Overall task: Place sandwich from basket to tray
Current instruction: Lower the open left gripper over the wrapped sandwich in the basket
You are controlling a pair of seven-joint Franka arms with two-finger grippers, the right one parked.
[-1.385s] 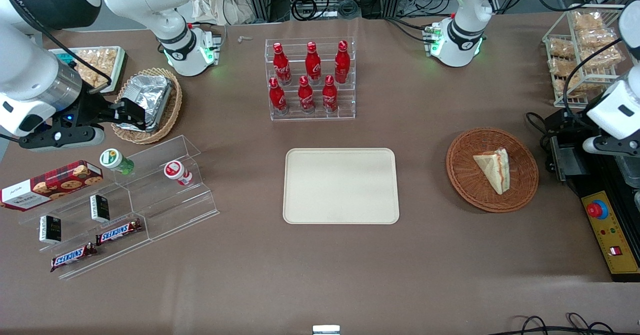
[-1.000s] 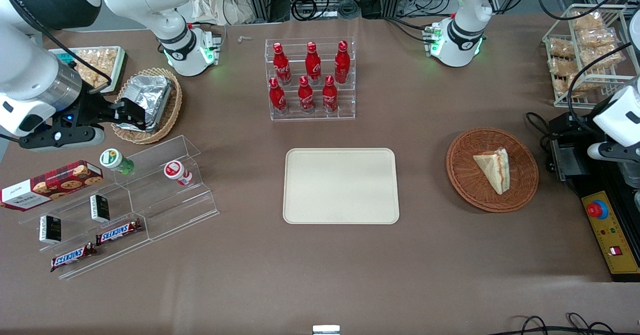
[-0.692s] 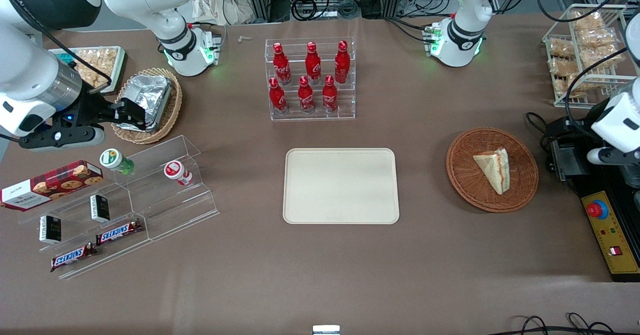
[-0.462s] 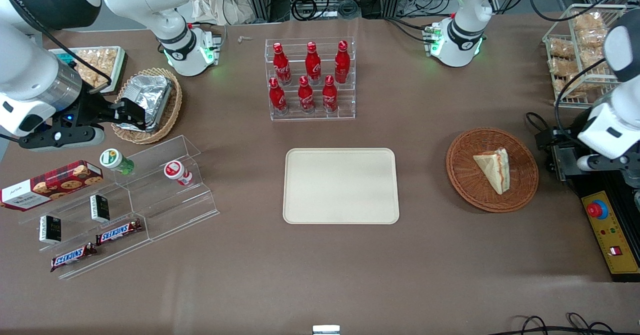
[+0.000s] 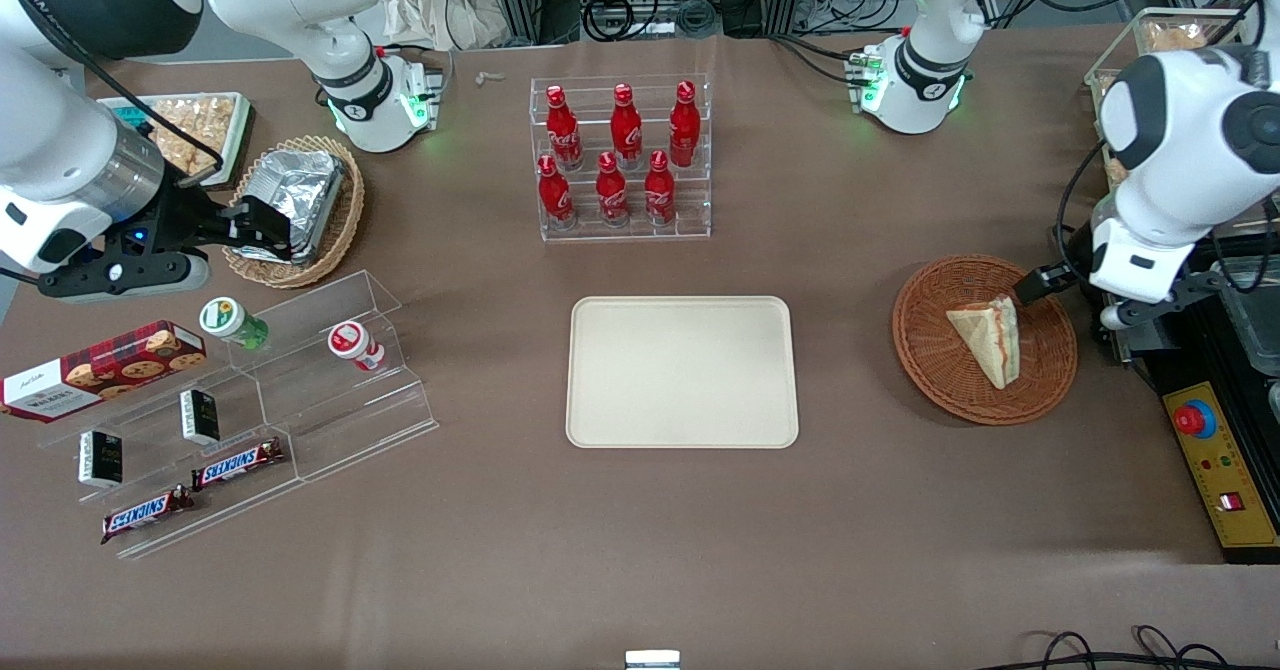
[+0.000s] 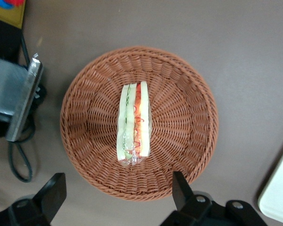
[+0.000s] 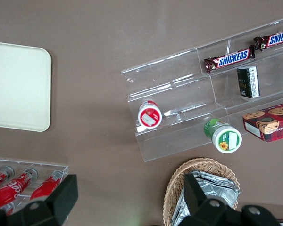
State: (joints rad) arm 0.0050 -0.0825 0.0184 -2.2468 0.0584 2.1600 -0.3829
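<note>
The sandwich (image 5: 988, 338), a white bread wedge with red and green filling, lies in the reddish-brown wicker basket (image 5: 930, 370) toward the working arm's end of the table. My left gripper (image 5: 1072, 302) hovers above the basket's rim, on the side away from the tray. In the left wrist view the gripper (image 6: 117, 193) is open wide and empty. Its fingers straddle the rim of the basket (image 6: 85, 127), short of the sandwich (image 6: 134, 126), which stands on edge with its filling stripes up. The cream tray (image 5: 682, 370) lies bare mid-table, and its corner shows in the left wrist view (image 6: 278, 193).
A black control box with a red button (image 5: 1195, 420) and a metal block (image 6: 19, 101) sit close beside the basket at the table's end. A clear rack of red bottles (image 5: 622, 158) stands farther from the camera than the tray. Acrylic stepped shelves (image 5: 250, 410) and a tan basket of foil packs (image 5: 300, 200) are at the parked arm's end.
The left arm has swung in from the table's end toward the basket, bringing the gripper over its rim. Sandwich, basket and tray have not moved.
</note>
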